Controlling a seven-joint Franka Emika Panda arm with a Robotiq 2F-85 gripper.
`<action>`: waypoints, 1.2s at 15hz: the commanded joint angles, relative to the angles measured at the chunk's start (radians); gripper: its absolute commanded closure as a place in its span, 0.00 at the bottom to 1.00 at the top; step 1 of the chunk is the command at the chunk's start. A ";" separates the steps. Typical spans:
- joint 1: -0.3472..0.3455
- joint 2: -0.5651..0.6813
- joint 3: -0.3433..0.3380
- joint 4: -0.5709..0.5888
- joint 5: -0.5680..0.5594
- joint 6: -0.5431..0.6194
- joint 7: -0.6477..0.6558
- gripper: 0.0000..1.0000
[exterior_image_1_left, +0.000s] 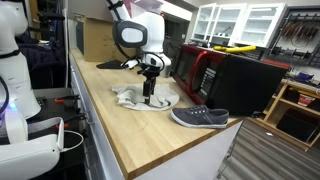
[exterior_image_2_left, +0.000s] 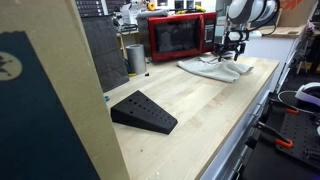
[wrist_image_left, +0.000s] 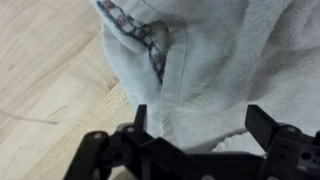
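Wooden countertop (exterior_image_1_left: 140, 138) runs the length of this workshop room, with a red microwave (exterior_image_1_left: 195, 62) at the back and a grey sneaker (exterior_image_1_left: 200, 117) near the front edge. Beside them lies a crumpled pale towel (exterior_image_1_left: 125, 97), flat on the wood, and the gripper (exterior_image_1_left: 149, 100) hangs straight over it, pointing down. Its jaws stand wide apart and hold nothing.

From the wrist view the towel (wrist_image_left: 230, 60) lies directly below the gripper (wrist_image_left: 200, 125) and fills the gap between the fingers. A raised fold (wrist_image_left: 170, 90) runs away from the camera, across the line of the jaws and closer to one finger than the other, and it ends at a patterned hem (wrist_image_left: 140, 30). Whether the fingertips touch the fabric, I cannot tell. In an exterior view a black wedge (exterior_image_2_left: 143, 112) sits well apart down the counter.
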 joint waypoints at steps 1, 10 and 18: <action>0.001 0.020 -0.012 -0.009 0.015 0.058 0.037 0.00; 0.006 0.043 -0.013 -0.008 0.044 0.095 0.037 0.69; 0.036 0.002 -0.016 -0.025 -0.003 0.088 0.049 0.71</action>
